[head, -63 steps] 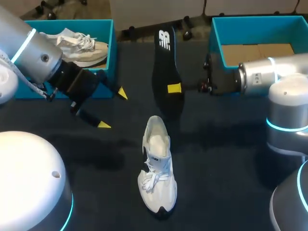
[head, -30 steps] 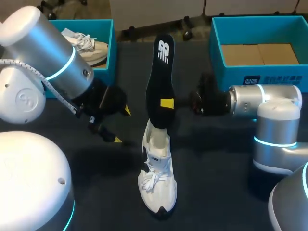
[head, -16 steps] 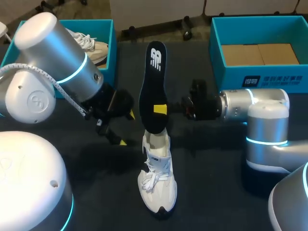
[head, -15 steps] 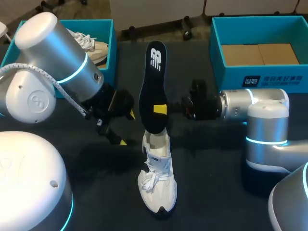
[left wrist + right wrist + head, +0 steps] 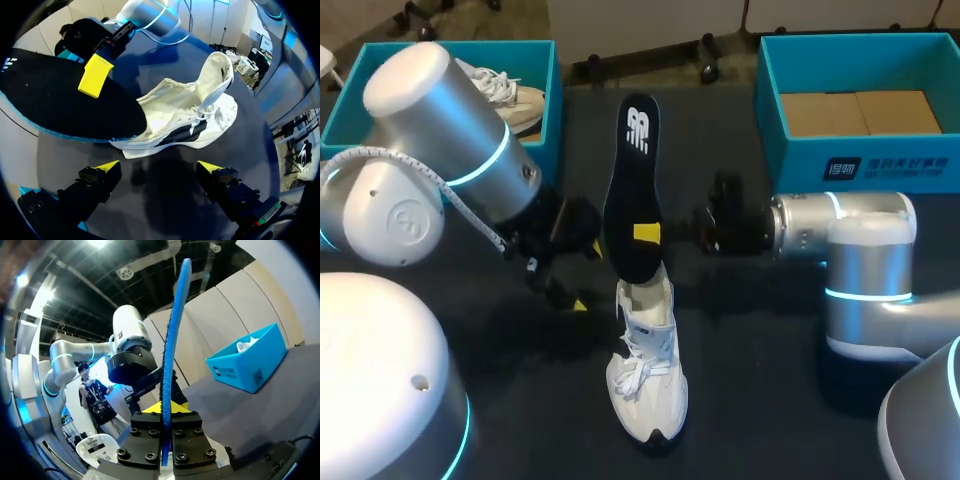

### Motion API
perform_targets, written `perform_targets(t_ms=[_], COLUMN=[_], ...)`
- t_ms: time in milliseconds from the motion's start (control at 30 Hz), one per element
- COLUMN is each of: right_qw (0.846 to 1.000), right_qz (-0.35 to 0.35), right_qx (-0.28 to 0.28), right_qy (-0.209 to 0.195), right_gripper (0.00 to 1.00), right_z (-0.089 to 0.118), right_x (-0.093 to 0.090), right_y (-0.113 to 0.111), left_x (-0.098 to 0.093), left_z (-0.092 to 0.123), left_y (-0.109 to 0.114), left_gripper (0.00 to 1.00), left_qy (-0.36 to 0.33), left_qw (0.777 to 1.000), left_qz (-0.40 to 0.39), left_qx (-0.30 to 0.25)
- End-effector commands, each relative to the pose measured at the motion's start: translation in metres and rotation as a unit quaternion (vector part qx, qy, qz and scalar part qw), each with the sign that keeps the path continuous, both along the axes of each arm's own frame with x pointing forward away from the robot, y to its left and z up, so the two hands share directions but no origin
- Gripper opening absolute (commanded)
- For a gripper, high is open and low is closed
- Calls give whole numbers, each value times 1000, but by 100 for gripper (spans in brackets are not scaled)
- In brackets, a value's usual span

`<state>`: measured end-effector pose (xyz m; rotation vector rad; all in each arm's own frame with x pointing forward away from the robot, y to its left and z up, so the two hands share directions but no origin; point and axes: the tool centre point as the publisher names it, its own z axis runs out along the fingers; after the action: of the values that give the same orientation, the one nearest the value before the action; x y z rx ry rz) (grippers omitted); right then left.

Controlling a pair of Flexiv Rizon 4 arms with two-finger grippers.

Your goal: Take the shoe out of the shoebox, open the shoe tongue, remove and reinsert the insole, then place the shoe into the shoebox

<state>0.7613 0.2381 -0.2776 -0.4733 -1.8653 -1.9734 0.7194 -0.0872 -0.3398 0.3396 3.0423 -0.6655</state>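
- Head view: your white shoe [image 5: 647, 370] stands on the dark counter [image 5: 770, 400], toe towards the camera and tongue pulled up.
- The black insole [image 5: 630, 180] is held tilted above it. Its lower end is at the shoe's heel opening, but you cannot tell whether it is inside.
- Your right fingers [image 5: 646, 234] are clamped on the insole nearer its lower end, with one yellow tip showing on its face.
- Your left fingers [image 5: 579, 303] are spread wide and hold nothing, just beside the insole and the shoe's heel.
- The left shoebox [image 5: 542, 90] holds a second shoe [image 5: 510, 100]. The right shoebox [image 5: 860, 160] shows its cardboard floor.
- Left wrist view: the left fingers [image 5: 107, 166] gape apart over bare counter. The shoe [image 5: 185, 120] lies ahead of them, and the insole [image 5: 60, 100] overlaps its collar.
- The right fingers [image 5: 96, 75] pinch the insole there.
- Right wrist view: the insole [image 5: 172, 340] stands edge-on, squeezed between the right fingers [image 5: 150, 408]. Your left arm [image 5: 130, 350] is beyond it, and the left shoebox [image 5: 250, 367] is farther off.
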Motion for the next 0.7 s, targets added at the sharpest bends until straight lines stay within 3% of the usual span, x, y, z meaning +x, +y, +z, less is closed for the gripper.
perform_targets(t_ms=[33,700], right_qw=[1000,1000], right_qz=[-14,-26], right_qx=[3,-2], right_qy=[0,2], right_gripper=[0,0], right_z=[-3,-19], right_x=[-8,-8], right_y=[3,-9], left_x=[5,9], left_z=[-8,-22], left_y=[-5,-14], left_gripper=[100,100], left_qy=[5,5], left_qw=[1000,1000], left_qz=[-1,10], left_qx=[5,29])
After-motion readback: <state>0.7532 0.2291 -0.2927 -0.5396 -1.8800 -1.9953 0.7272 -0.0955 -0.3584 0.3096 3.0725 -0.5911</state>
